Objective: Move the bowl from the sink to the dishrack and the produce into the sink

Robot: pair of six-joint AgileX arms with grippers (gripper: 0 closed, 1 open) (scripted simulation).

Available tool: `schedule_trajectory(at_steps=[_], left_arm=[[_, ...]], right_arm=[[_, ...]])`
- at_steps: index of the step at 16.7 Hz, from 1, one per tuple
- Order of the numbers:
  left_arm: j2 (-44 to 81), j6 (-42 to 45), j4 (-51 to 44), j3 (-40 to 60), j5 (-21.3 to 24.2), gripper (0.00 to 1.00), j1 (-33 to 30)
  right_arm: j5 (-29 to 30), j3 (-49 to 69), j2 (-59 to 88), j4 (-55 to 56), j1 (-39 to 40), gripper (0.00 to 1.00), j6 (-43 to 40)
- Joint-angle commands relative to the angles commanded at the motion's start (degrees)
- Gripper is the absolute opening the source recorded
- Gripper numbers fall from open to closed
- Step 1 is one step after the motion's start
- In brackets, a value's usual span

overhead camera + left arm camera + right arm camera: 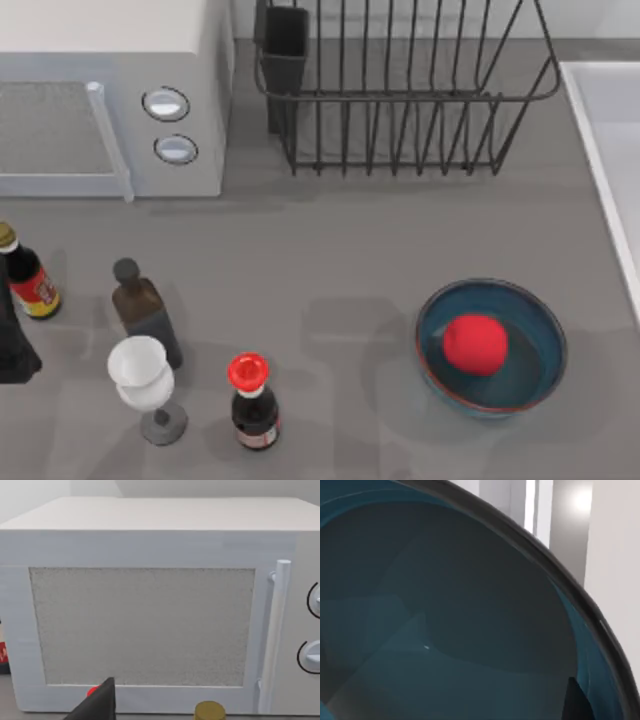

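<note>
One blue bowl (pixel 492 347) is sitting on the grey surface (pixel 330 260), toward the right side, and the red produce (pixel 474 344) is lying inside it. The white sink (pixel 606 150) is showing at the right edge, apart from the bowl. The black dishrack (pixel 400 95) is standing at the back, with its square cup (pixel 284 50) at its left corner. The white microwave (pixel 110 90) is sitting at the back left. Near the front left, two dark bottles (pixel 148 312), a red-capped bottle (pixel 252 402) and a white glass (pixel 145 385) are standing. The right wrist view is looking close into a blue bowl's inside (pixel 445 630). The left arm (pixel 12 340) is waiting at the left edge, facing the microwave door (pixel 142 625). I cannot tell how either arm's jaws are standing.
</note>
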Motion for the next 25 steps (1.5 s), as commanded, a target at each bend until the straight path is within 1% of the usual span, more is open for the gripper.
schedule_trajectory(at_steps=[3,6,11,14,17,19,21,25], left_arm=[[0.0,0.0,0.0,0.0,0.0,1.0,0.0],[0.0,0.0,0.0,0.0,0.0,1.0,0.0],[0.0,0.0,0.0,0.0,0.0,1.0,0.0],[0.0,0.0,0.0,0.0,0.0,1.0,0.0],[0.0,0.0,0.0,0.0,0.0,1.0,0.0],[0.0,0.0,0.0,0.0,0.0,1.0,0.0],[0.0,0.0,0.0,0.0,0.0,1.0,0.0],[0.0,0.0,0.0,0.0,0.0,1.0,0.0]], right_arm=[[-1.0,-5.2,-7.7,-6.2,-4.4,0.0,-3.6],[-1.6,-7.8,-10.0,-9.1,-6.6,0.0,-5.5],[-1.5,-7.6,-9.9,-8.9,-6.3,0.0,-5.3],[1.1,-6.6,-9.1,-5.7,-2.6,0.0,-2.3],[6.7,-5.0,-7.4,2.6,6.5,0.0,3.8],[11.8,-4.1,-5.9,11.0,15.6,0.0,8.9],[17.4,-3.5,-4.3,21.3,27.0,0.0,14.5],[29.3,-3.7,-1.8,45.1,52.2,0.0,25.4]])
